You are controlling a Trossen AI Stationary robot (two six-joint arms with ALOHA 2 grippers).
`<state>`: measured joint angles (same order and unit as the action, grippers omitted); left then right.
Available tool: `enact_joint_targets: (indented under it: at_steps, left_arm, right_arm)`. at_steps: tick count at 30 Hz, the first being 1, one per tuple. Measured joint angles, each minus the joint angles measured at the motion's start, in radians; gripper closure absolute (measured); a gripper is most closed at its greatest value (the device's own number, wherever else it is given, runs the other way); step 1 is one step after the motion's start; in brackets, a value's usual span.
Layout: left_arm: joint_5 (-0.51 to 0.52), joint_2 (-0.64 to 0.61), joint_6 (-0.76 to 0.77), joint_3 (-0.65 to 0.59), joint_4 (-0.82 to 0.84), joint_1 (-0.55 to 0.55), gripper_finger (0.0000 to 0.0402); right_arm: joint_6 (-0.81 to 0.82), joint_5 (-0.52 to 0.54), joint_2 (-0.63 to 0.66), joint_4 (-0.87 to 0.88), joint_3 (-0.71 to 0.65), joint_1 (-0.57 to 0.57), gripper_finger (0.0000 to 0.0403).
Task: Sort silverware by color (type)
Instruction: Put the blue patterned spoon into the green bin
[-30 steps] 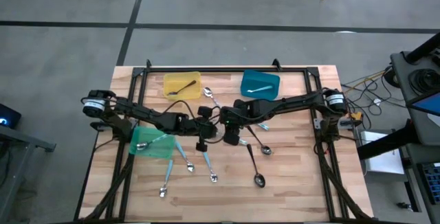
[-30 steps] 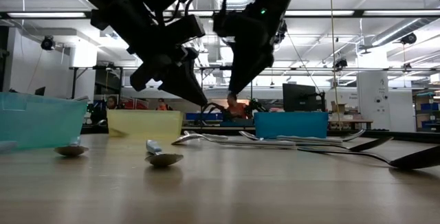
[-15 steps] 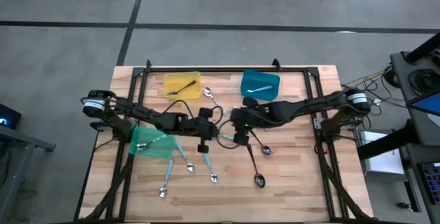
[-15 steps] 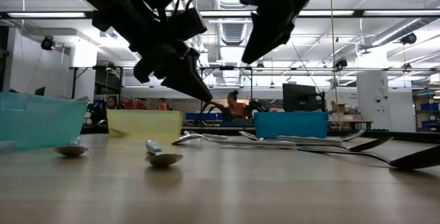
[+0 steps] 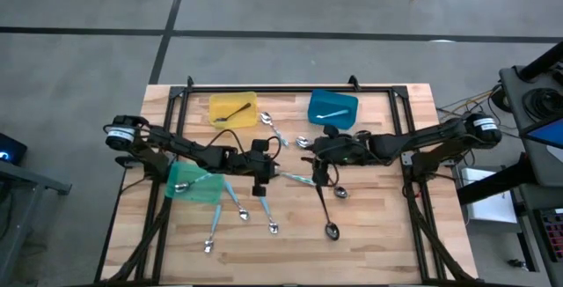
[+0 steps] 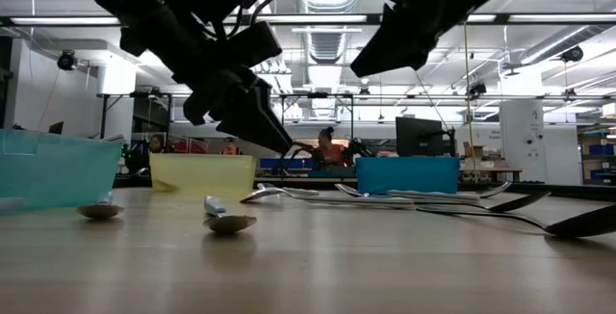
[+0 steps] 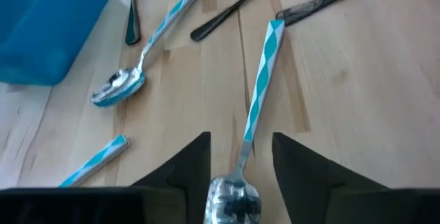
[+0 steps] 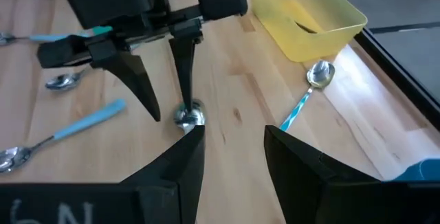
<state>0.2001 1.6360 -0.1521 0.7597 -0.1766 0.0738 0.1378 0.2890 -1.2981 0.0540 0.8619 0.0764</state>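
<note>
High view: 3 bins, yellow bin point(image 5: 233, 109) w/ 1 dark spoon upper left, left gripper point(image 5: 260, 180) centre frame, left wrist: jaws parted over striped spoon point(image 7: 256, 114), right wrist: right gripper point(image 8: 230, 152) open, 2 fingers.

Green bin point(image 5: 195, 184) contents sit partly under the left arm, perhaps spoons.

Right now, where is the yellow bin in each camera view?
High view: the yellow bin sits at the table's far edge, left of centre.
Low view: yellow bin left of centre, at the table's far side.
Left wrist view: not in it.
Right wrist view: yellow bin upper right.
Shared landmark: the left hand, visible in all four views.
</note>
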Motion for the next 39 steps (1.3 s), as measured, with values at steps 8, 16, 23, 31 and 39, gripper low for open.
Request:
enact_joint_targets:
  at_steps: [8,16,23,31,39]
  left_arm:
    - [0.002,0.0,0.012,-0.021,-0.011,-0.002,0.0251]
    - [0.003,0.011,0.025,-0.067,-0.151,-0.004,0.0251]
    - [0.026,0.119,0.016,-0.041,-0.145,-0.004,0.0251]
    - [0.051,0.199,0.023,0.0,-0.106,-0.004,0.025]
    - [0.078,0.201,0.033,0.0,-0.095,-0.003,0.0259]
  right_arm:
    - [0.02,0.001,0.01,-0.049,-0.05,-0.007,0.0262]
    - [0.023,0.002,0.001,-0.065,-0.05,-0.013,0.0262]
    - [0.023,0.002,0.001,-0.075,-0.05,-0.016,0.0262]
    - [0.026,0.002,0.001,-0.082,-0.05,-0.018,0.0262]
    - [0.036,0.002,0.001,-0.083,-0.05,-0.018,0.0262]
